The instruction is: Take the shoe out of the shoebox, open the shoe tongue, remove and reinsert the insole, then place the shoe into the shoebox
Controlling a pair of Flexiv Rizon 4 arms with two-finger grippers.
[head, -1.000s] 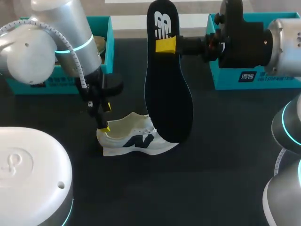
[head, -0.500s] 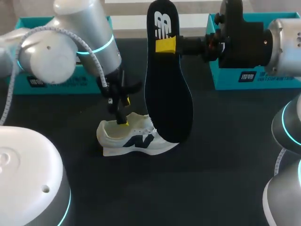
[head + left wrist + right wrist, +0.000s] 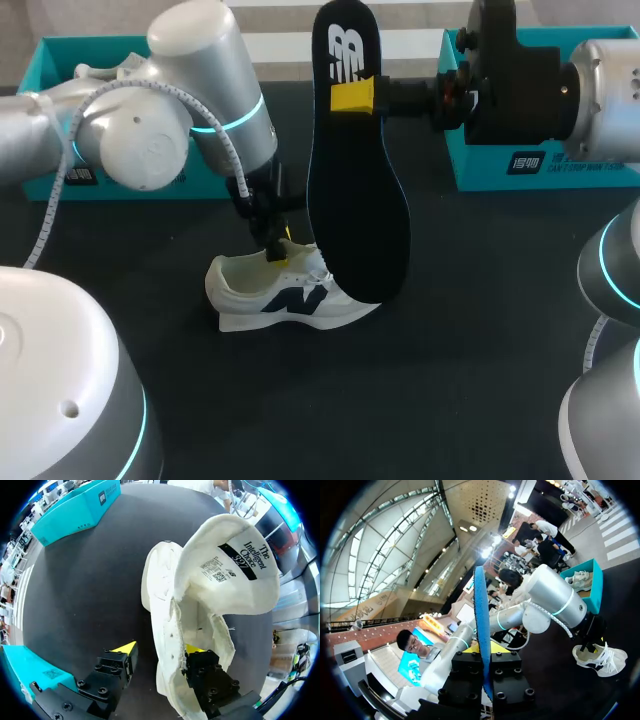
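The white shoe with a navy logo lies on its sole on the black table, toe to the right. My left gripper reaches down into its opening. In the left wrist view the gripper is open and straddles the shoe's laced side wall. One fingertip is inside the shoe, while the other stands apart outside it. The tongue is folded up ahead. My right gripper is shut on the black insole, which hangs upright over the shoe's toe. The insole appears edge-on in the right wrist view.
A teal shoebox stands at the back left behind my left arm. Another teal shoebox is at the back right under my right arm. Bare black table lies in front of the shoe.
My left arm has swung right, from the shoe's heel to its opening near the tongue, and its fingers have narrowed. The right arm and insole have not moved.
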